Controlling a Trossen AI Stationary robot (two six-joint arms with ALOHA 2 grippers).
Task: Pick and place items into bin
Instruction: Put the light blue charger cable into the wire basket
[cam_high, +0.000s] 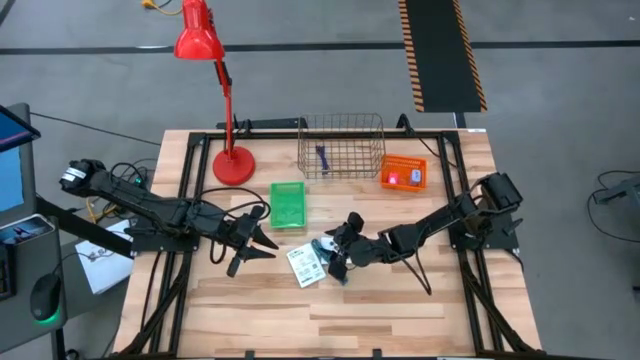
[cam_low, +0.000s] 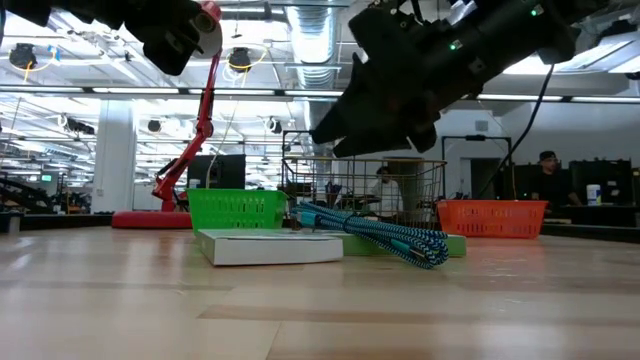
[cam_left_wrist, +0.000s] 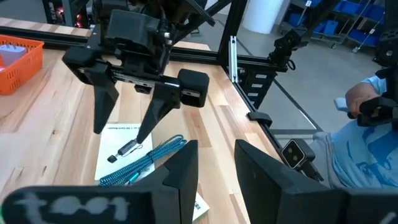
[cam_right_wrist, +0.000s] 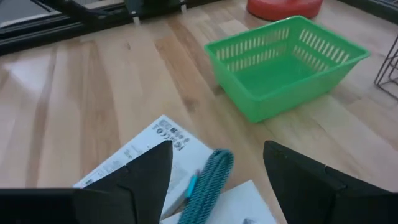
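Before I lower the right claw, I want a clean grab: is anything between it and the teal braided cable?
Nothing visible. The right claw hangs open directly over the teal braided cable, which lies on the white printed cards.

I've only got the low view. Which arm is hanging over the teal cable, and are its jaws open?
Observer: That's the right gripper. The left wrist view shows its jaws wide open above the cable.
Operator: Anything in the wire basket?
Observer: From above, a blue pen lies inside the wire basket.
Operator: Where's the other arm?
Observer: The left gripper is open near the green bin, clear of the cable.
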